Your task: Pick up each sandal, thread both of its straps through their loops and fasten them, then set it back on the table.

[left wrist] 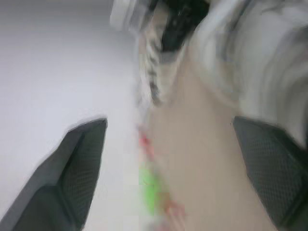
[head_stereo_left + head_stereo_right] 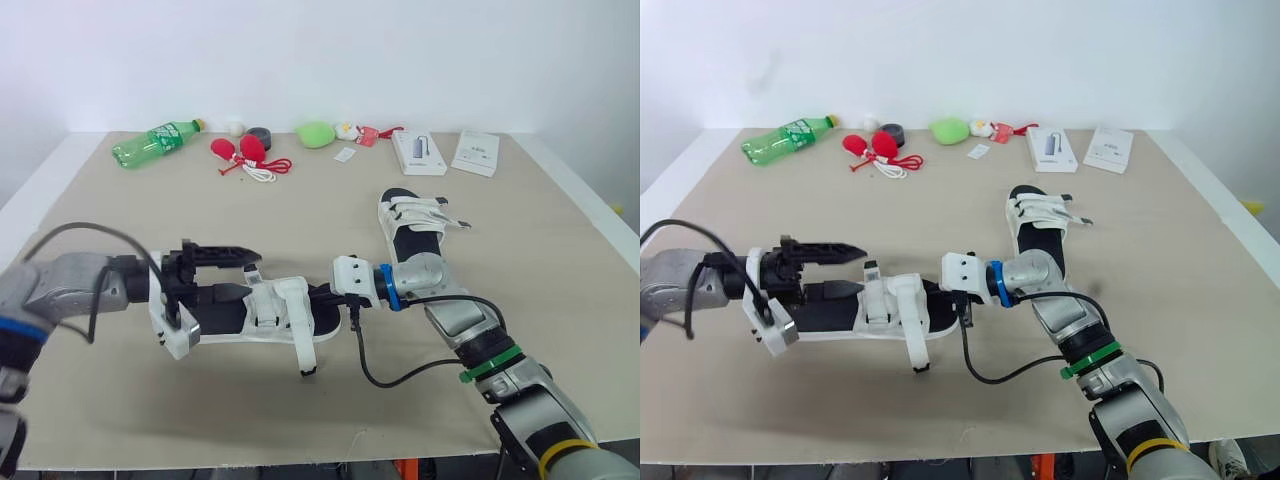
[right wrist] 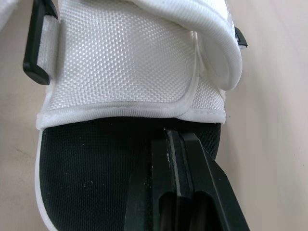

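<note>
The wide beige table [image 2: 300,410] carries everything. A white-strapped sandal with a black mesh footbed, the near sandal [image 2: 250,312], lies sole-down on it between the two arms, and the places below are given from it. Its two broad white woven straps [image 3: 125,62] cross the footbed, and one strap end hangs over the edge facing the robot. A black plastic loop [image 3: 36,43] sits at the side of a strap.

A second sandal [image 2: 415,228] of the same kind rests on the table beyond the near sandal's toe end, apart from it.

The left gripper [image 2: 248,272] is at the heel end of the near sandal. Its fingers are spread wide, one above the footbed and one low near it, grasping nothing.

The right gripper [image 3: 175,139] lies over the toe end. Its fingers are pressed tightly together on the black footbed, with the tips at the hem of the nearest strap.

Far beyond the near sandal stand a green plastic bottle [image 2: 155,142], a white box [image 2: 418,152], a white booklet [image 2: 476,152], a green soft lump [image 2: 316,133], two red bulbs with white cord [image 2: 245,153] and a dark tape roll [image 2: 259,136].
</note>
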`<state>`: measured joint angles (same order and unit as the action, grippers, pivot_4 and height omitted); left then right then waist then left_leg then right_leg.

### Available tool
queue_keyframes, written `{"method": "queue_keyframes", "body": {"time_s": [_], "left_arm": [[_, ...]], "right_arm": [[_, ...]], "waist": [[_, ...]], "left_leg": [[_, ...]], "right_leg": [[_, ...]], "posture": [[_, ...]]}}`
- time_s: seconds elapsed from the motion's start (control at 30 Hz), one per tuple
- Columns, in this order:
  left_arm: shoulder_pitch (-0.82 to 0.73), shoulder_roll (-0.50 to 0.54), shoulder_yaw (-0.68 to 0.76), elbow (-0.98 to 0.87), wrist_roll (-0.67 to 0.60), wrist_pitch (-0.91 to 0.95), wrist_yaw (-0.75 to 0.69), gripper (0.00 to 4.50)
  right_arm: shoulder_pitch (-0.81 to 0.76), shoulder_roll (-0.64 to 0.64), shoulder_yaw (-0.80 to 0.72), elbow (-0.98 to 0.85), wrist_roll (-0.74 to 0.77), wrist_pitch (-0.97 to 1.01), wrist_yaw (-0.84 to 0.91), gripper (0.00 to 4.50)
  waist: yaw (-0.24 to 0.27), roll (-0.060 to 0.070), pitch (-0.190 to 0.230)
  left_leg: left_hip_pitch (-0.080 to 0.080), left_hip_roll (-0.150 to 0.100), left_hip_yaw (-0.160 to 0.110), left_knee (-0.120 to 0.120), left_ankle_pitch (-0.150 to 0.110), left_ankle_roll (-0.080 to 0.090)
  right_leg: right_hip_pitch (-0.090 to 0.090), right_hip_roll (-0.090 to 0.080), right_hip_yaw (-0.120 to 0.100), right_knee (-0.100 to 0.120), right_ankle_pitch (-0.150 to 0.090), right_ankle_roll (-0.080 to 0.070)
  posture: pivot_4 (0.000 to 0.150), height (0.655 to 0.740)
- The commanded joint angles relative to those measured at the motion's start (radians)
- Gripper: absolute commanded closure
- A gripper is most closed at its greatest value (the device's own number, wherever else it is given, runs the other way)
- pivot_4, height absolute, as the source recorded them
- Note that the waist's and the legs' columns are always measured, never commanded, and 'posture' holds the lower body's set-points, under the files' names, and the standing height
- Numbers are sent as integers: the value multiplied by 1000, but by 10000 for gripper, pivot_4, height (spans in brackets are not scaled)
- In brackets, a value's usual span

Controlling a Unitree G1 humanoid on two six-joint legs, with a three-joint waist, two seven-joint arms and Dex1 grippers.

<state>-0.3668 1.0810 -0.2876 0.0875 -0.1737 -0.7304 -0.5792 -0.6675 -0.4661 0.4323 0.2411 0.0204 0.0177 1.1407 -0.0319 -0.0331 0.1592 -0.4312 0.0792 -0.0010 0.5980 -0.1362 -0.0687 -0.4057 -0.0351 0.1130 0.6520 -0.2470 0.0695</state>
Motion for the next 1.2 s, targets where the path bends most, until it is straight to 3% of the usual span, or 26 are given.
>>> {"method": "queue_keyframes", "body": {"time_s": [0.03, 0.13, 0.3, 0.37, 0.5, 0.6, 0.73, 0.97, 1.2], "left_arm": [[90, 82, 78, -327, -651, 581, -116, 2308], [182, 149, 161, -519, -1011, 882, -140, 2308], [345, 194, 307, -626, -1265, 1165, -241, 2308], [384, 198, 353, -642, -1308, 1248, -283, 2308], [423, 169, 330, -691, -1188, 1316, -332, 2308], [385, 82, 188, -654, -936, 1269, -291, 2308], [277, -64, 81, -564, -752, 1259, -213, 2308], [192, -244, 3, -489, -602, 1282, -211, 2308], [144, -329, -11, -443, -567, 1307, -269, 2308]], "right_arm": [[37, -24, 56, 71, -70, 25, 34, 45000], [26, -15, 57, 87, -73, 21, 36, 45000], [16, -9, 56, 95, -73, 17, 44, 45000], [14, -11, 55, 97, -73, 15, 47, 45000], [16, -14, 54, 99, -76, 12, 51, 45000], [20, -11, 54, 90, -75, 20, 50, 45000], [30, -14, 52, 78, -76, 24, 50, 45000], [45, -21, 48, 59, -77, 34, 45, 45000], [47, -20, 49, 57, -80, 36, 39, 45000]], "waist": [[1, -2, 0], [-1, -2, 0], [-3, 0, 0], [-3, 0, 0], [-3, 0, 0], [-3, 0, 0], [-3, 2, -3], [-2, -1, -4], [5, 0, -5]], "left_leg": [[0, 4, 4, 1, 0, 0], [2, 5, 4, 0, 0, -1], [4, 5, 4, 0, -2, -3], [5, 5, 4, 0, -2, -3], [5, 4, 3, 0, -4, -6], [5, 3, 3, 0, -4, -7], [5, 2, 4, 0, -5, -8], [4, 2, 2, 0, -5, -7], [4, 1, 1, 3, -5, -8]], "right_leg": [[-1, 0, -2, 0, -1, -1], [0, 0, -4, 0, -2, -3], [0, 1, -4, -1, -4, -3], [0, 2, -5, 0, -5, -4], [0, 1, -4, -2, -5, -4], [0, 0, -3, -3, -5, -4], [0, 0, -2, -5, -5, -4], [0, 1, -2, -5, -5, -4], [2, 1, -2, -5, -5, -4]], "posture": [[1500, 7400], [1500, 7400], [1500, 7400], [1500, 7400], [1500, 7400], [1500, 7400], [1500, 7400], [1500, 7400], [1500, 7400]]}}
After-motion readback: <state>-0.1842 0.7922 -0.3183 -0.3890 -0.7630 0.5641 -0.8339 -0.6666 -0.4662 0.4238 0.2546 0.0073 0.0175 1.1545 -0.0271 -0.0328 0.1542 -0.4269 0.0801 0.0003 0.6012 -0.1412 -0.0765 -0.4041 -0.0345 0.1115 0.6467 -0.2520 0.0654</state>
